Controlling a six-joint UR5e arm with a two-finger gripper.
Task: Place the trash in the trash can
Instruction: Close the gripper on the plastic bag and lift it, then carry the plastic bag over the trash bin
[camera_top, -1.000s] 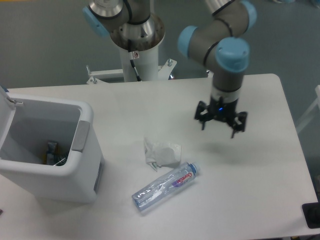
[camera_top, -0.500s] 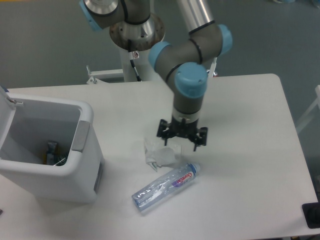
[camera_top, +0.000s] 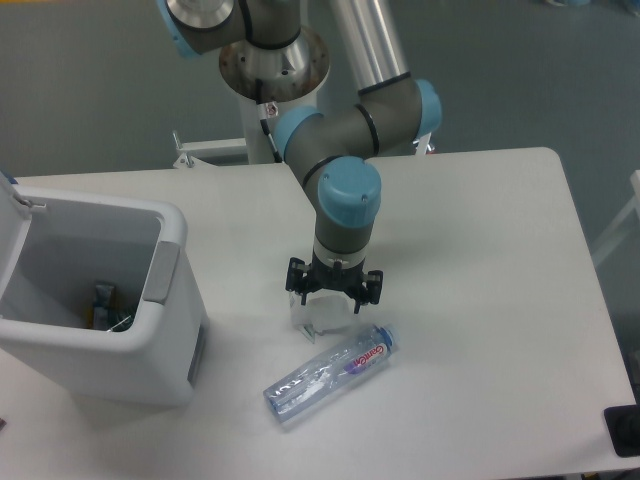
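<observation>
The crumpled white tissue (camera_top: 322, 318) lies on the white table, mostly covered by my gripper (camera_top: 333, 293), which hangs open directly above it with fingers on either side. The clear plastic bottle (camera_top: 331, 372) with a pale blue cap and red-purple label lies on its side just in front of the tissue, cap pointing right. The white trash can (camera_top: 100, 300) stands at the left with its lid open and a grey panel on its right side. Some items lie at its bottom.
The arm's base column (camera_top: 275, 90) stands at the table's far edge. A dark object (camera_top: 625, 430) sits at the table's front right corner. The table's right edge runs near x 600.
The arm has swung left across the table from the right side and lowered. The gripper now sits over the tissue. The tissue and bottle have not moved.
</observation>
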